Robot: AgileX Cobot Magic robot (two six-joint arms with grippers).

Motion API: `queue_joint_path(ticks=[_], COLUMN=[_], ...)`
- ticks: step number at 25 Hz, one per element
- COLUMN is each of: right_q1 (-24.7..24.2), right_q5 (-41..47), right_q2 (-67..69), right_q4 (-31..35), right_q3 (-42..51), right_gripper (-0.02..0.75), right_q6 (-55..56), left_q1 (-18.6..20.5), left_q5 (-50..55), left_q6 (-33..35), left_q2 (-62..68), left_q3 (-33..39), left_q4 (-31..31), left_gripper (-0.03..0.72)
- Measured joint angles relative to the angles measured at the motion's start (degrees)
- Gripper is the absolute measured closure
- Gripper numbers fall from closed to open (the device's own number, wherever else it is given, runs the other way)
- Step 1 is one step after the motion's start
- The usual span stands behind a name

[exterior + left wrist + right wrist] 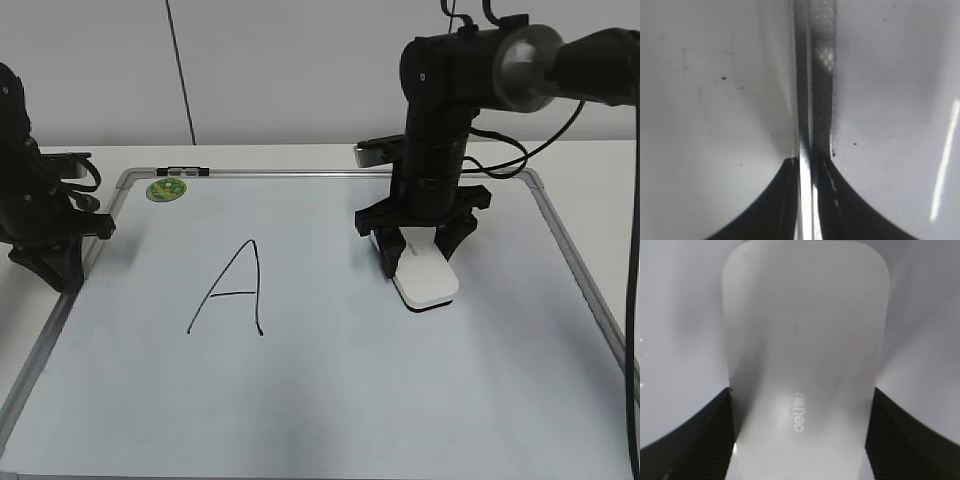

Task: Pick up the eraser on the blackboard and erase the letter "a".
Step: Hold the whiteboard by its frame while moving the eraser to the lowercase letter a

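the right pincer (420, 250) is closed on the eraser (425, 278), which lies flat on the right half of the blackboard (330, 400). no small letter "a" is seen; only a large capital a (232, 290) is drawn at the middle. the grip should be kept firm and the felt flat. the left pincer (807, 162) is closed, empty, at the frame.

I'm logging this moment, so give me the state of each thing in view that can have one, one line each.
eraser: flat on the board, between the right tool's fingers
right tool: straddling the eraser, grip unclear
left tool: shut, at the board's left edge
blackboard: lying flat
large letter A: not erased
green magnet: stuck at the top-left corner
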Motion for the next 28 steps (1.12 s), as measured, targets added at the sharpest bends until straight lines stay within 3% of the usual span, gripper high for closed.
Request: queue_joint_path(ticks=[10,28], right_q1=[0.6,-10.3], right_q5=[1.6,0.3], right_q2=[1.2,1.3], right_q4=[1.3,5.7], right_q3=[-3.5,-3.9], right_gripper=[0.208,0.208], right_q6=[-0.7,-0.7], left_q1=[0.0,0.0], left_q5=[0.1,0.1], left_q6=[0.0,0.0], left_q2=[0.0,0.0], left_q3=[0.0,0.0], left_q4=[0.4,0.0], left_gripper=[0.586,0.580])
